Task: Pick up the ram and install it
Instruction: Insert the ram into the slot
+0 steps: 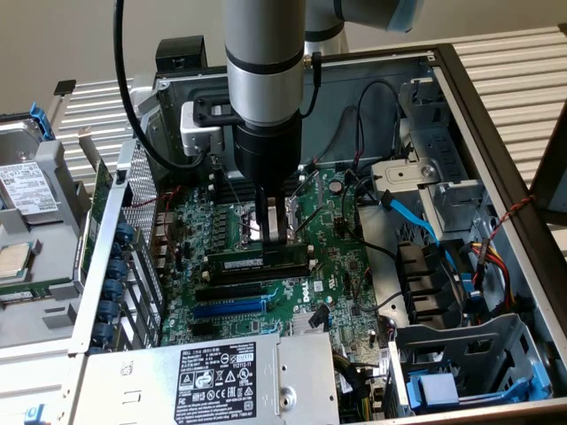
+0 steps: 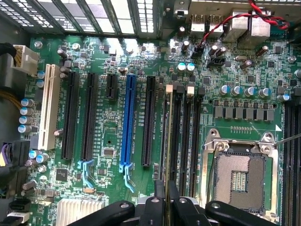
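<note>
The ram (image 1: 241, 262) is a long dark-green stick with a whitish label strip. It stands on edge across the motherboard (image 1: 328, 266), along the black memory slots beside the CPU socket (image 1: 252, 223). My gripper (image 1: 274, 241) comes straight down onto its top edge, fingers shut on it near the middle. In the wrist view the ram (image 2: 167, 136) shows edge-on as a thin line running away from my gripper (image 2: 166, 190), in line with the memory slot closest to the blue slot (image 2: 127, 127). I cannot tell how deep it sits in the slot.
Empty black memory slots (image 2: 186, 132) lie beside the ram, then the open CPU socket (image 2: 239, 179). The power supply (image 1: 221, 381) borders the board in front. Blue and black cables (image 1: 409, 217) and a drive cage (image 1: 469, 354) crowd the exterior view's right.
</note>
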Controlling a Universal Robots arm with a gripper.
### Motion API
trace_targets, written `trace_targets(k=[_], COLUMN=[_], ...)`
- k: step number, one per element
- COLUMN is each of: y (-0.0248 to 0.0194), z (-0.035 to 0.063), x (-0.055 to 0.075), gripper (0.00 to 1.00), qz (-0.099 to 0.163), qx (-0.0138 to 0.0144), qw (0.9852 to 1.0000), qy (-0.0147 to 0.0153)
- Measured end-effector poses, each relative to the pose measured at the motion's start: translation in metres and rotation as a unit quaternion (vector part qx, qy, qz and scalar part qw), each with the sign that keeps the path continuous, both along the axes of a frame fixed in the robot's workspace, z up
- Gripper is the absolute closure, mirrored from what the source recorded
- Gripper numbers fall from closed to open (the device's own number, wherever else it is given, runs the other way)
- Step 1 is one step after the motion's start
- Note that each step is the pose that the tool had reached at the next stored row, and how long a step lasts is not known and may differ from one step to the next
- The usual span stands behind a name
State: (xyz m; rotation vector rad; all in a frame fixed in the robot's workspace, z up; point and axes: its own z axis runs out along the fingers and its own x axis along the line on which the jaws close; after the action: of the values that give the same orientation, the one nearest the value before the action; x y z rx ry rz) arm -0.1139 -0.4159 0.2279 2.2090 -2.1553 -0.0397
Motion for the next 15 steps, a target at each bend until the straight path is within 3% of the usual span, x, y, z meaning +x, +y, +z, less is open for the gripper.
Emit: trace_targets(k=[7,15], y=[0.0000,-0.0008], z=[0.0000,-0.0001], x=[0.0000,-0.0001], gripper=[0.86,0.86], qz=[-0.003,-0.004], qx=[0.0022,0.0023], qw=[1.0000,1.0000], qy=[0.0000,0.0001])
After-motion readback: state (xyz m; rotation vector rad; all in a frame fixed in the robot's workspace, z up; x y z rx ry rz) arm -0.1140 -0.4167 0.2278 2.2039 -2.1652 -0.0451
